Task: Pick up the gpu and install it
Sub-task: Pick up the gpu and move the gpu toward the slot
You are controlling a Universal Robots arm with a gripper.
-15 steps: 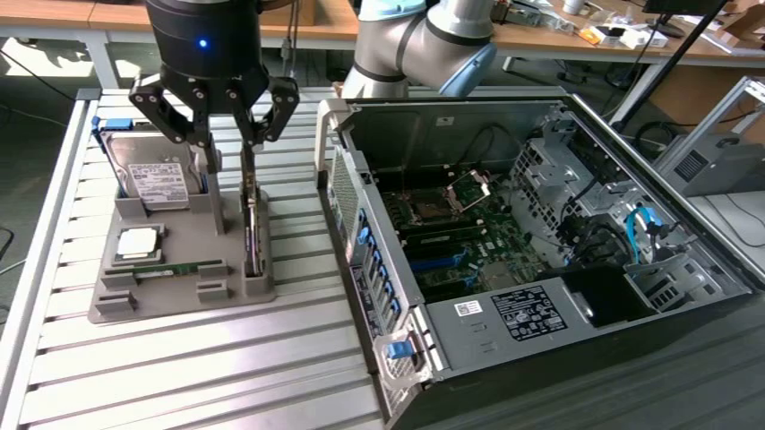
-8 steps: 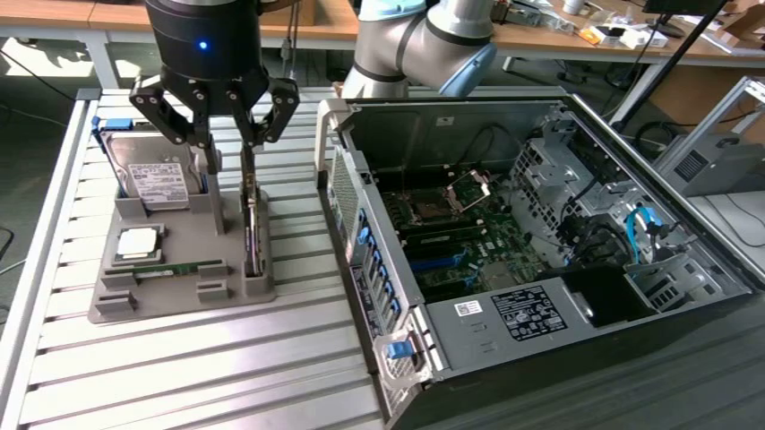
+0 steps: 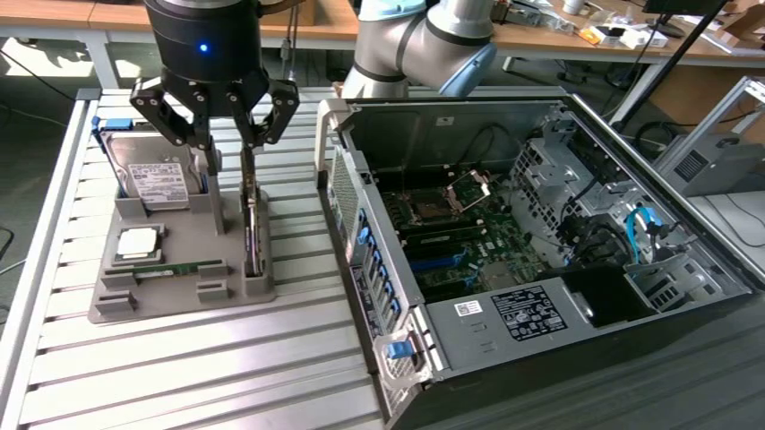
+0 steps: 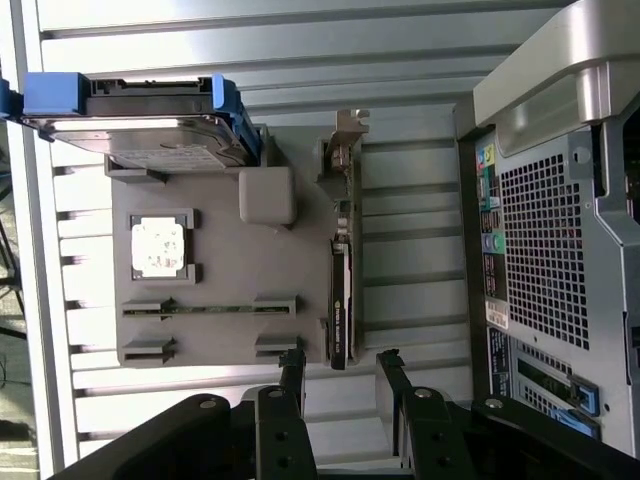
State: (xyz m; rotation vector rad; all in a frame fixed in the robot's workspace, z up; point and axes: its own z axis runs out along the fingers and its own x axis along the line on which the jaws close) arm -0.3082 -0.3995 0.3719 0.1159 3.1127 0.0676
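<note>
The black multi-link claw is hanging with its jaws part open and gripping nothing, over the 12 o'clock end of a grey moulded holder tray in the exterior view. The gpu, a thin dark circuit card, is standing on edge in a slot along the tray's 3 o'clock side, running from 12 towards 6 o'clock. The two fingers are sitting to either side of the card's line; whether they are touching it cannot be told. A silver hard drive with a white label in a blue carrier is leaning at the tray's 11 o'clock corner, and a grey upright block is standing between it and the card. A square silver processor chip is lying at 9 o'clock, and a slim green memory stick is lying just below it. At 3 o'clock of the tray, the open grey computer case is standing close by on the slatted aluminium table, with its motherboard exposed. The wrist view is showing the gpu edge-on with its metal end bracket at the far end, the claw straddling the near end, and the case's perforated rear panel.
</note>
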